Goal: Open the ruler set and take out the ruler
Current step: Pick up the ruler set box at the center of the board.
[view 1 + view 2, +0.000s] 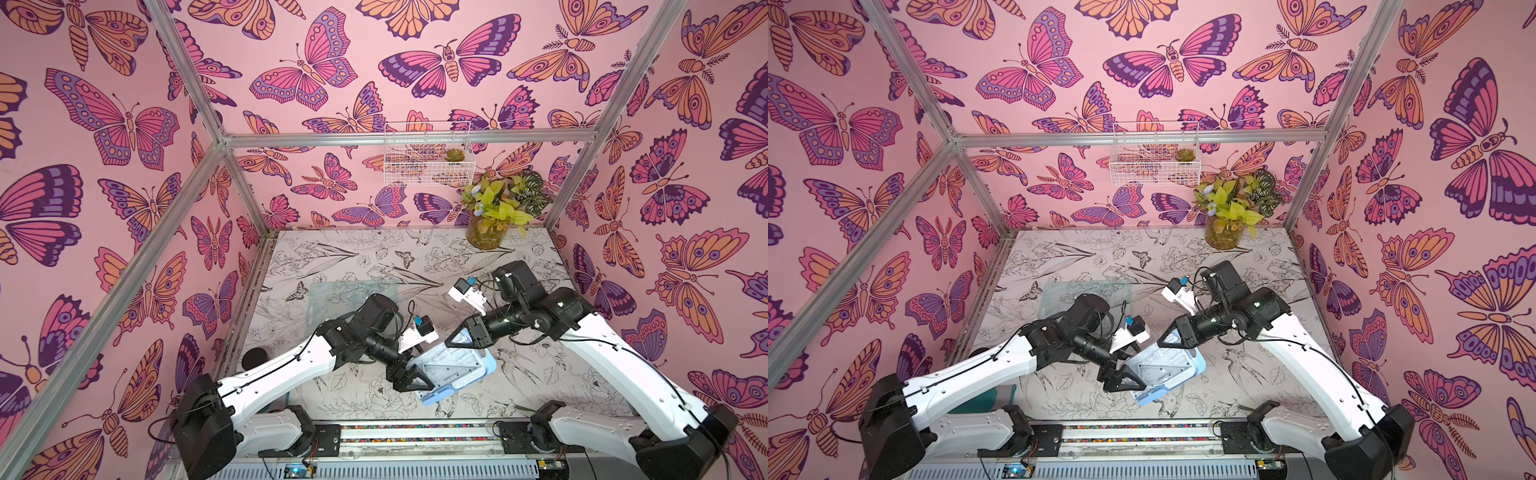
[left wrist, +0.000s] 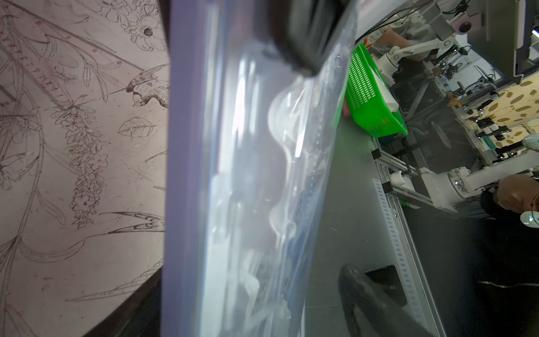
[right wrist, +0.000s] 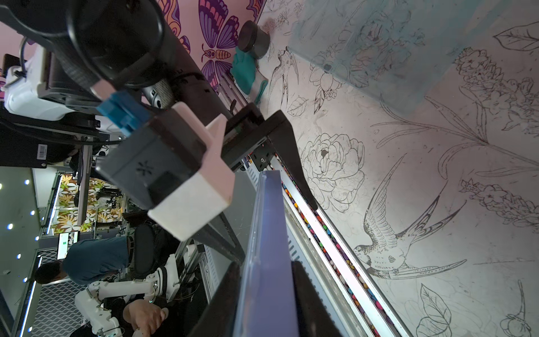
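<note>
Floral tabletop (image 1: 353, 266); ruler set (image 1: 457, 365) corner behind left gripper (image 1: 415, 384).

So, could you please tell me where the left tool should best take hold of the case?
Probably the case by the thin rim at its left end, away from where the right tool pinches it, coming from the robot's left, one jaw on each face. It is flat and wide, so only a rim fits the jaws.

Butterfly wallpaper (image 1: 316, 62) around a floral-print tabletop (image 1: 374, 257).
A white wire basket (image 1: 428, 166) on the back wall holds 1 succulent (image 1: 455, 155); below it, a glass jar of leafy plants (image 1: 484, 232) stands in the table's far corner. A clear sheet (image 1: 353, 297) lies mid-table, and a black cylinder (image 3: 252, 39) sits beside a teal cloth (image 3: 245, 71).
</note>
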Motion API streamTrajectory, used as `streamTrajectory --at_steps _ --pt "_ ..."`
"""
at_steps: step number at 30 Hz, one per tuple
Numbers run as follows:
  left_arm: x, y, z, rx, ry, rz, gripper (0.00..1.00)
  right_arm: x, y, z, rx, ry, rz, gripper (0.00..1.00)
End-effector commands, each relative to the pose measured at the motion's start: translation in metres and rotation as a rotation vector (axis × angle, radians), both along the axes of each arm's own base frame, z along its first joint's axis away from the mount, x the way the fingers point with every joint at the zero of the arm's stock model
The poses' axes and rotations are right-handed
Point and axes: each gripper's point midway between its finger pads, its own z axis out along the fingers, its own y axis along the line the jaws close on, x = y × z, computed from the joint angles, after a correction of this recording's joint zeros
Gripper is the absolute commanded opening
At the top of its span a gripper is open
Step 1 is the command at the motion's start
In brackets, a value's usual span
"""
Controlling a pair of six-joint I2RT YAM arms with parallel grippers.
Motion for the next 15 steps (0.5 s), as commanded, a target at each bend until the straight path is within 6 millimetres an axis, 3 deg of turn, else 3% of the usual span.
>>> streamTrajectory --at_steps 1,5,8,10,15 --pt "-0.004 -0.007 0.012 -0.053 0.076 -0.04 0.76 0.001 0.006 0.005 0.028 -0.02 0.024 0.26" --pt "-0.005 -0.01 0.0 -0.022 0.158 -0.046 0.59 0.005 0.006 0.005 0.022 -0.046 0.022 0.27" --pt "-0.005 -0.011 -0.006 -0.003 0.192 -0.04 0.36 0.009 0.007 0.003 0.012 -0.046 0.018 0.28" --pt "-0.004 -0.012 -0.008 0.007 0.207 -0.034 0.27 0.012 0.008 0.001 0.004 -0.043 0.017 0.29" --pt "-0.002 -0.014 -0.01 0.015 0.214 -0.027 0.26 0.014 0.009 -0.002 -0.008 -0.043 0.015 0.33"
